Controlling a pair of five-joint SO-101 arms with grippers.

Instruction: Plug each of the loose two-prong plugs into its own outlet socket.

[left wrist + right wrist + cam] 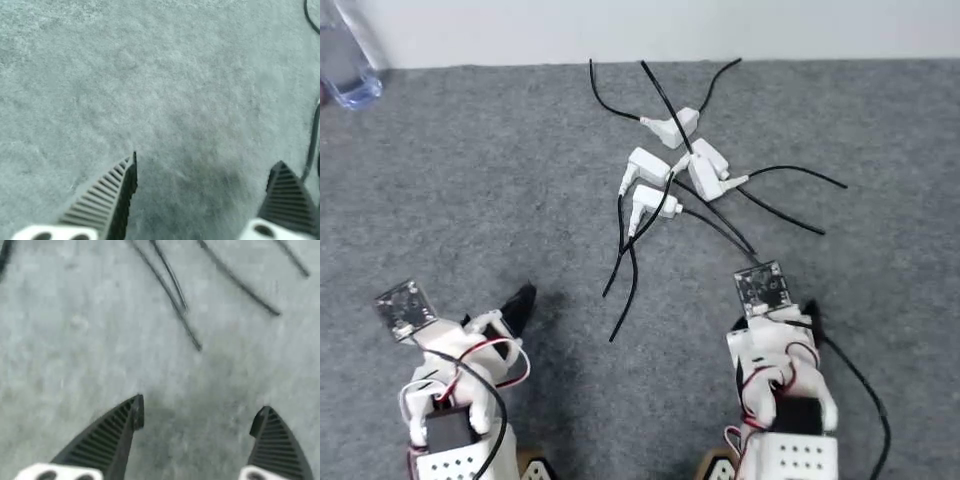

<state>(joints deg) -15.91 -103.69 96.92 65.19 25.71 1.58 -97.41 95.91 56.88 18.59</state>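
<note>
Grey carpet (470, 200), left hand (207, 160) low and spread, right hand (202, 404) spread, short of white plugs (648, 163)

White plugs (648, 165), black cords (635, 275), grey carpet (470, 180), black ribbed fingers (112, 195).

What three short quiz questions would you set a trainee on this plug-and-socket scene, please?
1. True or false: the left gripper is shut.
2. Where do the white connectors lie? A) in the left gripper. B) loose in a cluster on the grey carpet, beyond both grippers. C) stacked at the base of one arm.
3. Fill in the word: the right gripper hangs over bare carpet with its jaws ___.
Key: 1 false; 2 B; 3 open.
</note>
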